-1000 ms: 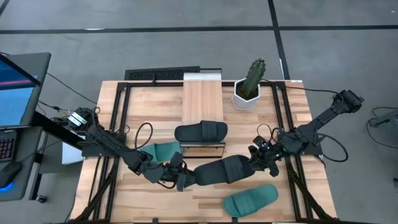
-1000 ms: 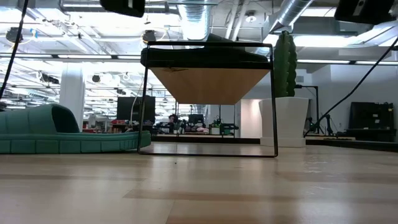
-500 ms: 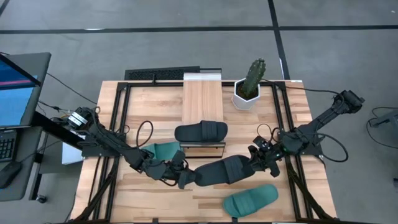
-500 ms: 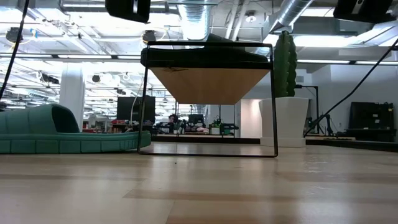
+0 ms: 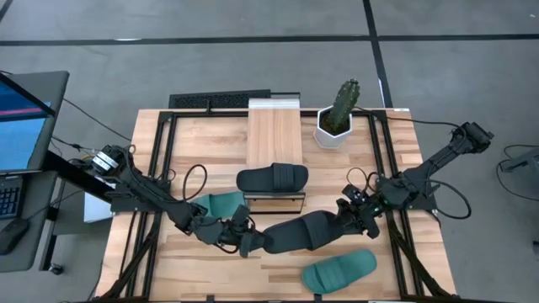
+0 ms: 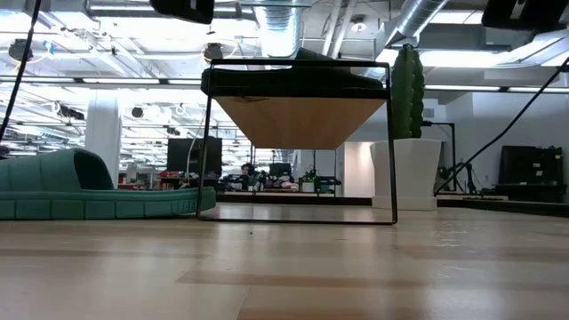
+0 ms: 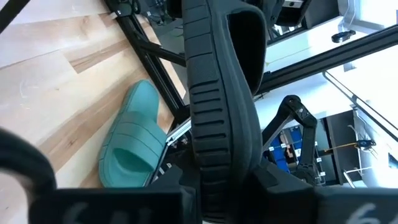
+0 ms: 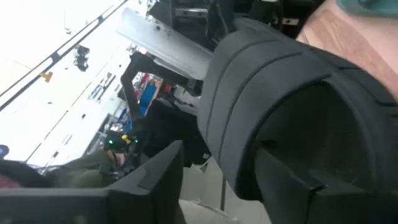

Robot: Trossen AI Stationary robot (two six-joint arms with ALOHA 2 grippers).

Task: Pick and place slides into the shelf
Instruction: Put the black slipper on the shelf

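A black slide (image 5: pixel 295 233) hangs over the table's near middle, between my two grippers. My left gripper (image 5: pixel 250 242) is shut on the slide's heel end. My right gripper (image 5: pixel 344 220) stands open at the strap end (image 8: pixel 280 112), with a finger (image 8: pixel 149 180) beside it and apart from it. A second black slide (image 5: pixel 271 178) lies across the near end of the shelf (image 5: pixel 274 139). One teal slide (image 5: pixel 217 204) lies on the table left of the shelf. Another teal slide (image 5: pixel 338 269) lies near the front edge. My left gripper pinches the black slide's heel end (image 7: pixel 219 163) between its two fingers. The fingers come level from the table's left and lie along the slide. The slide reaches away from them toward the right arm, lifted clear of the table.
A cactus in a white pot (image 5: pixel 338 114) stands right of the shelf's far end. Black frame rails (image 5: pixel 160 168) run along the table's left and right sides. Bare tabletop (image 6: pixel 284 267) lies under the lifted slide.
My left gripper has closed in on the slide's heel end. My right gripper has opened. The black slide stays lifted in the same place.
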